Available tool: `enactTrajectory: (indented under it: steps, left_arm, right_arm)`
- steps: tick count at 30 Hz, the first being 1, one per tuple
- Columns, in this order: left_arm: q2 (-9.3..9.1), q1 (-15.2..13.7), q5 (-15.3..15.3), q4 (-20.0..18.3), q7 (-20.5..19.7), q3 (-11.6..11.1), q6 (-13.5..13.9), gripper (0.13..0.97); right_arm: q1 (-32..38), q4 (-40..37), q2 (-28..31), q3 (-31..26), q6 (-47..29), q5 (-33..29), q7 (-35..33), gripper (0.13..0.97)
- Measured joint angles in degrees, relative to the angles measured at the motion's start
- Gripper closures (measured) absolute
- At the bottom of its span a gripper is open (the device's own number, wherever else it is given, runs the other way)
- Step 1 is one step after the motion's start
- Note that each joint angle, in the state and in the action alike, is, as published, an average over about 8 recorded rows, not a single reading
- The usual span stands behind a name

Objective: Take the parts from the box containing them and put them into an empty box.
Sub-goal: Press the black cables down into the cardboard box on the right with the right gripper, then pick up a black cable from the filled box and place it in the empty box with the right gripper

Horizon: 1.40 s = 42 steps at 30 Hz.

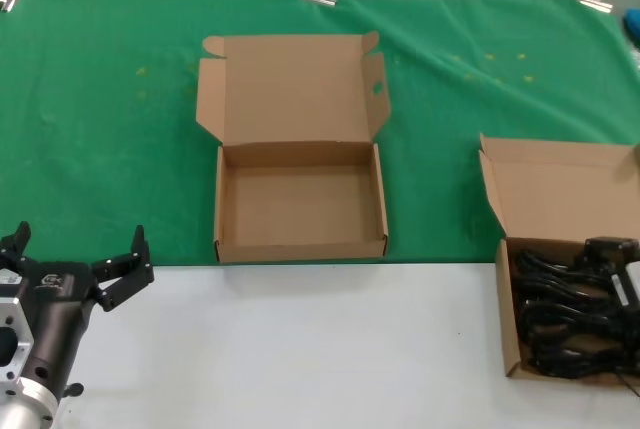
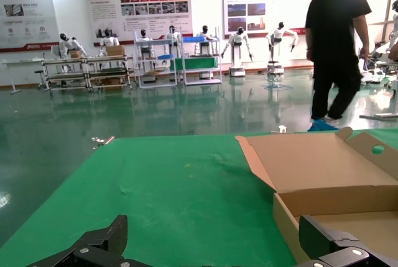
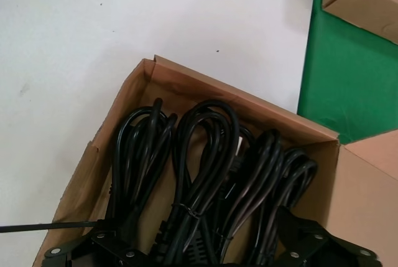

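The right gripper (image 3: 205, 251) hangs spread over the power cords (image 3: 205, 186) in their box (image 1: 512, 309) — seemingly to grasp one; the holed-flap box (image 1: 300, 249) waits. The left gripper (image 1: 75, 259) idles, fingers apart.

A worktop (image 1: 300, 349), white at the near side and covered by a green cloth (image 1: 100, 129) farther back, carries two open brown cardboard mailer boxes: the empty box (image 1: 298, 207) on the cloth's near edge, and the box holding coiled black power cords (image 1: 570, 319) at the right.
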<state>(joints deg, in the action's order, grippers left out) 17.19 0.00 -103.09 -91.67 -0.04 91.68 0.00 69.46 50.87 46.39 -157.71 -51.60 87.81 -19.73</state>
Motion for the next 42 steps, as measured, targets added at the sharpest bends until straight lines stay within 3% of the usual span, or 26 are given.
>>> enactTrajectory:
  steps: [4, 13, 21, 30, 42]
  left_arm:
    - [0.0, 0.0, 0.0, 0.0, 0.0, 0.0, 0.0, 0.132]
    - [0.0, 0.0, 0.0, 0.0, 0.0, 0.0, 0.0, 0.132]
    - [0.0, 0.0, 0.0, 0.0, 0.0, 0.0, 0.0, 0.132]
    - [0.0, 0.0, 0.0, 0.0, 0.0, 0.0, 0.0, 0.132]
    - [0.0, 0.0, 0.0, 0.0, 0.0, 0.0, 0.0, 0.132]
  right_arm:
    - [-0.22, -0.43, -0.42, 0.0, -0.06, -0.17, -0.39, 0.291]
    - [-0.47, -0.78, -0.76, 0.0, 0.15, 0.11, -1.12, 0.469]
    - [-0.47, -0.35, -0.51, 0.0, 0.39, 0.17, -1.29, 0.68]
    - [-0.48, 0.69, 0.58, 0.0, 0.58, 0.45, -1.15, 0.83]
    - [0.59, 6.92, 5.24, 0.0, 0.48, 0.67, 1.28, 0.856]
